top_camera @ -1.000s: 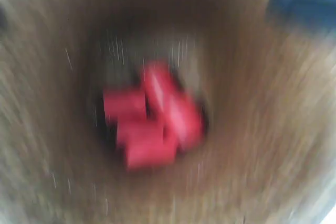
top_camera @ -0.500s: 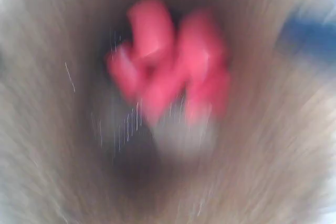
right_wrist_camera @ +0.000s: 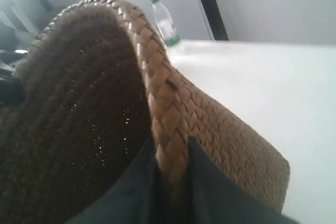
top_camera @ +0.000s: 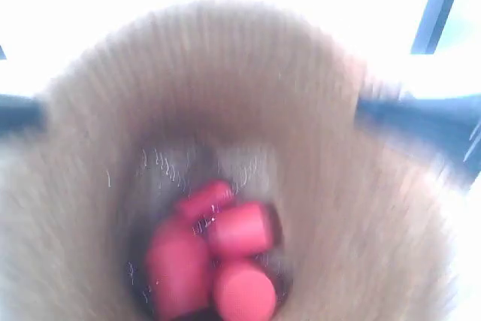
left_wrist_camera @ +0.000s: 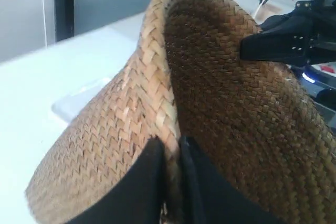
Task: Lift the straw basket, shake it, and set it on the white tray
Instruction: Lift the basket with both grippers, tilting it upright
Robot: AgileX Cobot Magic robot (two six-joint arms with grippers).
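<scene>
The straw basket (top_camera: 353,208) fills the exterior view, blurred by motion; I look down into its open mouth. Several red cylinders (top_camera: 225,261) lie loose on its bottom. My left gripper (left_wrist_camera: 171,153) is shut on the braided rim (left_wrist_camera: 157,61), one finger inside and one outside. On the opposite side, my right gripper (right_wrist_camera: 170,153) is shut on the rim (right_wrist_camera: 157,77) in the same way, and it also shows as a dark shape (left_wrist_camera: 283,40) in the left wrist view. The basket hangs above the table. The white tray (left_wrist_camera: 79,102) lies on the table beyond the basket wall.
A white table (right_wrist_camera: 273,87) spreads under the basket. A clear plastic bottle (right_wrist_camera: 164,22) with a green label stands at its far edge. A dark vertical post (right_wrist_camera: 210,6) rises behind it. Blurred dark-blue arm parts (top_camera: 421,122) flank the basket.
The basket has swung in the exterior view: its far rim and the bright background now show above. The red cylinders slid from the upper part of the view to the bottom.
</scene>
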